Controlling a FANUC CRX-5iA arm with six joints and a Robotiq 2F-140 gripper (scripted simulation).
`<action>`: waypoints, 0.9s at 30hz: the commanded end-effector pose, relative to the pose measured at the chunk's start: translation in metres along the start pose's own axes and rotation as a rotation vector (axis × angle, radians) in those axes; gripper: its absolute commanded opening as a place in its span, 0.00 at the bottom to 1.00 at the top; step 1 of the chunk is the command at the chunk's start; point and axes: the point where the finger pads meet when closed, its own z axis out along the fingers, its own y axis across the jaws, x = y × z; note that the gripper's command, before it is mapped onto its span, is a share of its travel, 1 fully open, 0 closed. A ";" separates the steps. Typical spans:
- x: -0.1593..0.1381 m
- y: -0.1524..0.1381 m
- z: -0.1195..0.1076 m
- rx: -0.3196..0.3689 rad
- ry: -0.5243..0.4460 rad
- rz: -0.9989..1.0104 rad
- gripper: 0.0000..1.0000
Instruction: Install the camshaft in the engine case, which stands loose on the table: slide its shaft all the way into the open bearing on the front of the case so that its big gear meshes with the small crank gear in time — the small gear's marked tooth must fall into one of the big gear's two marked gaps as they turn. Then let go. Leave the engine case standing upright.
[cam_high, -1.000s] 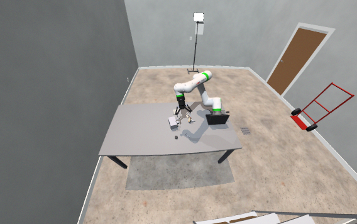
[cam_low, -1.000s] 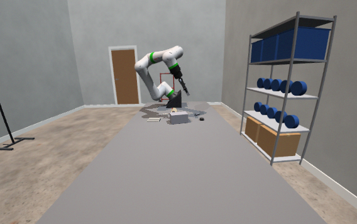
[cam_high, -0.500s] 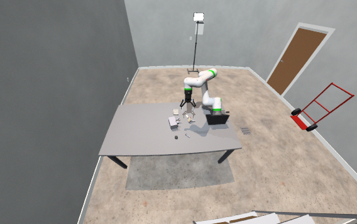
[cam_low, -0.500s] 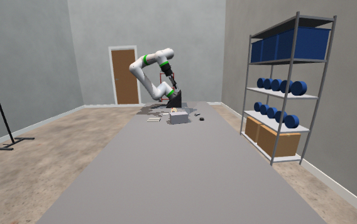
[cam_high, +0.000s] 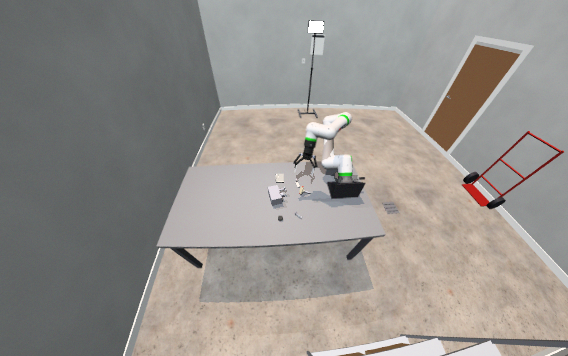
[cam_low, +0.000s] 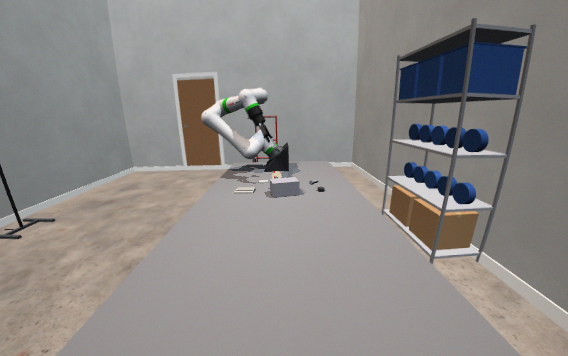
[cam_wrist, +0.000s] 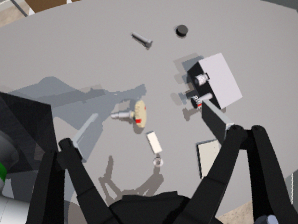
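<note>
The engine case (cam_high: 275, 194) is a light grey box standing upright on the table; it also shows in the exterior view (cam_low: 284, 186) and in the wrist view (cam_wrist: 216, 79), with its dark front and a small gear with a red mark (cam_wrist: 197, 102). The camshaft (cam_wrist: 136, 113), a beige gear on a short shaft with a red mark, lies on the table apart from the case, and it also shows in the top view (cam_high: 300, 188). My gripper (cam_high: 304, 160) hangs open and empty well above the table, behind the camshaft; its fingers spread wide.
A flat pale plate (cam_wrist: 209, 156) and a small white piece (cam_wrist: 154, 141) lie near the case. A black disc (cam_wrist: 181, 30) and a small bolt (cam_wrist: 141, 40) lie farther out. The robot's black base (cam_high: 345, 188) stands at the table's back right. Shelves (cam_low: 450, 140) stand beside the table.
</note>
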 end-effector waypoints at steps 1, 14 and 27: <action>-0.026 -0.021 0.000 -0.106 0.018 -0.008 1.00; -0.045 -0.041 0.014 -0.186 0.041 -0.021 1.00; -0.050 -0.043 0.022 -0.187 0.041 -0.021 1.00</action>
